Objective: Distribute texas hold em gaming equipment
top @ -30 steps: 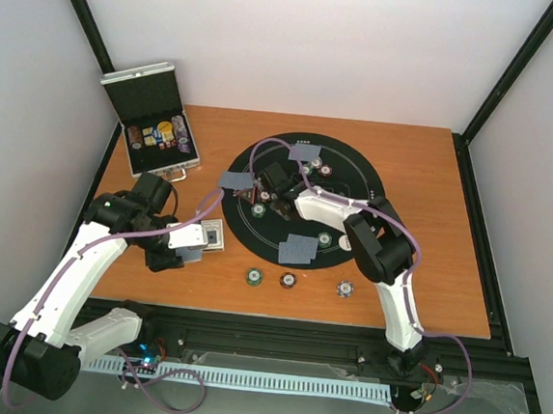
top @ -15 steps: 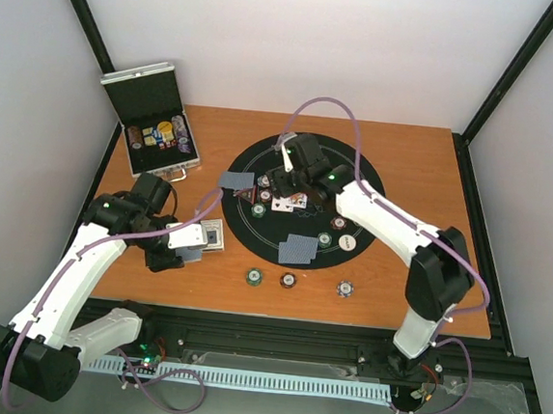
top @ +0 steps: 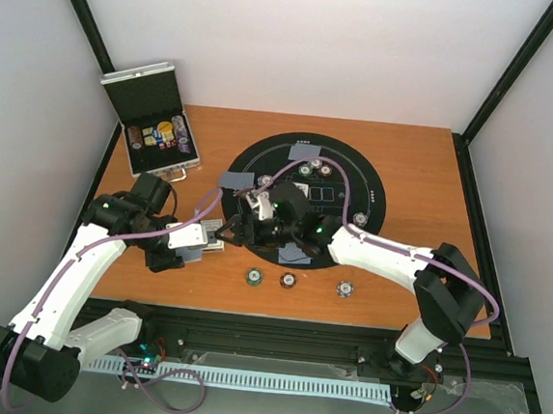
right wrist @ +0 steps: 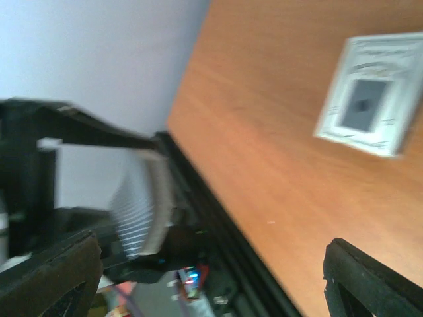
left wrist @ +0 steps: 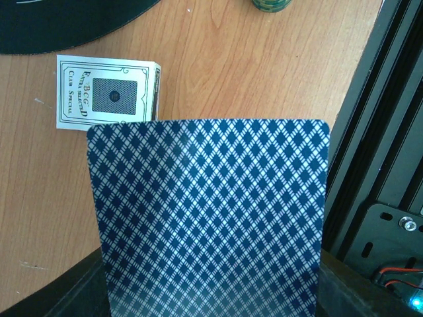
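Top view. My left pincer [top: 196, 240] hangs low over the table [top: 424, 181], left of the round black mat [top: 356, 180]. My right pincer [top: 240, 229] reaches across the mat's near-left edge toward it. Dealt cards [top: 297, 254] lie face down in three spots on the mat. Chips [top: 288, 280] sit in a row on the wood near its front edge.

Left wrist view. The left pincer is clenched on the deck [left wrist: 208, 218], backs to the lens, held above the wood. The card box [left wrist: 106, 92] lies just beyond.

Right wrist view, blurred. My fingers [right wrist: 53, 277] stand wide apart with nothing between them; the pincer is released. The card box appears at upper right.

Judgement: dealing is part done, and this is a fetch of the next card. The next move calls for lining the released fingers on the top card's edge alone and closing lightly, so only one card peels off.
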Motion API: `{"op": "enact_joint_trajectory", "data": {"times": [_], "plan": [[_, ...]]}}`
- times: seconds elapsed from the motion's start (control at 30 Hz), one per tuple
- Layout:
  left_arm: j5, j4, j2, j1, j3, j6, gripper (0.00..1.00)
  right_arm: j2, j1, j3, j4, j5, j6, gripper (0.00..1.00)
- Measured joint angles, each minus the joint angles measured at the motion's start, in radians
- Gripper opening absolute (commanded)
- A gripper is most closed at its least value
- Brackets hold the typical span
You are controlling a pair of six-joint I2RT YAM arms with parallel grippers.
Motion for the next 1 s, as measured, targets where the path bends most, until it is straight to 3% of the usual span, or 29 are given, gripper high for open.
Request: {"op": "enact_joint_trajectory", "data": {"times": [0.43,1.0], "plan": [[0.0,-0.001,0.0,0.0,0.002,0.0,0.01,0.072,0.131,-0.111,0.418,-0.072,0.311,0.87],[0.003,-0.027,0.0,0.0,0.036,0.0,0.01,0.279,0.185,-0.015,0.642,-0.117,0.454,0.83]]}}
